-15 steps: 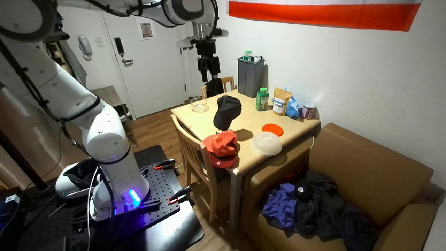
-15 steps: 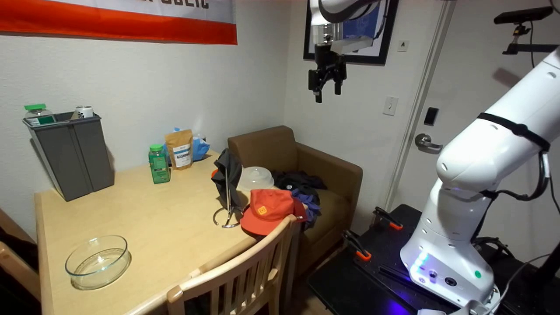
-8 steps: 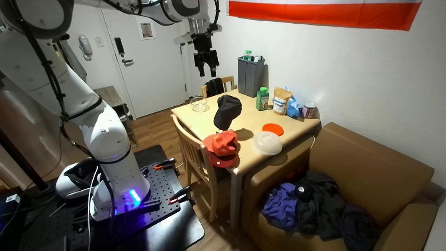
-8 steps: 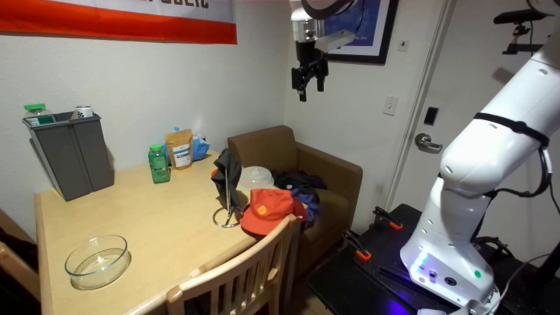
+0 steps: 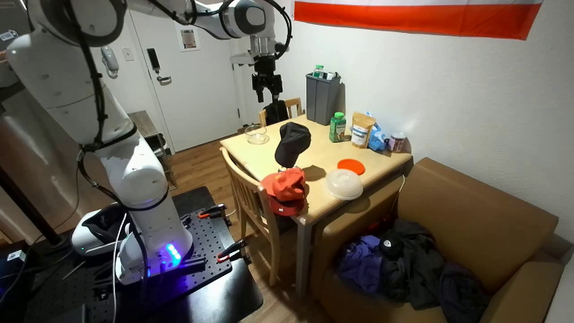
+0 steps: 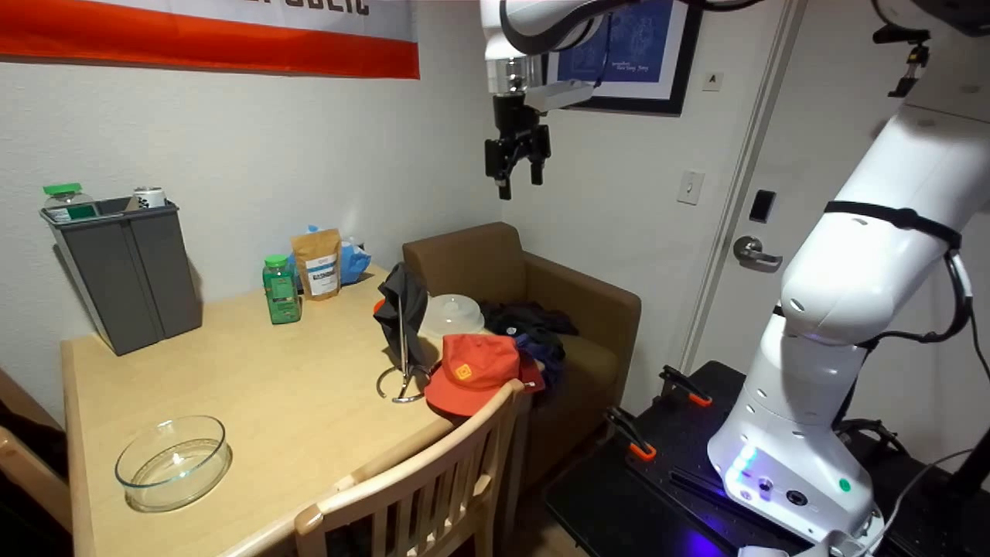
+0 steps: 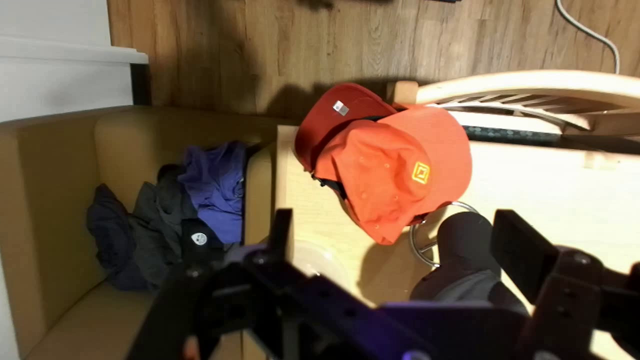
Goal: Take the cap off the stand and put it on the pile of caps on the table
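The black cap (image 5: pixel 293 142) hangs tilted on a thin metal stand (image 6: pixel 403 340) on the light wood table (image 6: pixel 263 387). It also shows in an exterior view (image 6: pixel 402 302) and, partly covered by the gripper, in the wrist view (image 7: pixel 462 240). The pile of red caps (image 5: pixel 287 188) lies on the table corner beside the stand; it also shows in an exterior view (image 6: pixel 479 371) and the wrist view (image 7: pixel 385 170). My gripper (image 5: pixel 268 98) is open and empty, high above the cap and the pile. In the wrist view (image 7: pixel 392 215) its fingers stand wide apart.
A wooden chair (image 6: pixel 433 464) stands at the table edge near the red caps. A translucent lid (image 5: pixel 344 184) and an orange disc (image 5: pixel 351 166) lie near the stand. A glass bowl (image 6: pixel 173 464), green bottle (image 6: pixel 281 290), brown pouch (image 6: pixel 317 264) and grey bin (image 6: pixel 128 278) stand farther off.
The arm has swung over, carrying the open gripper sideways toward the table and stand, and it dips slightly in the last half second. The black cap, stand and red caps have not moved.
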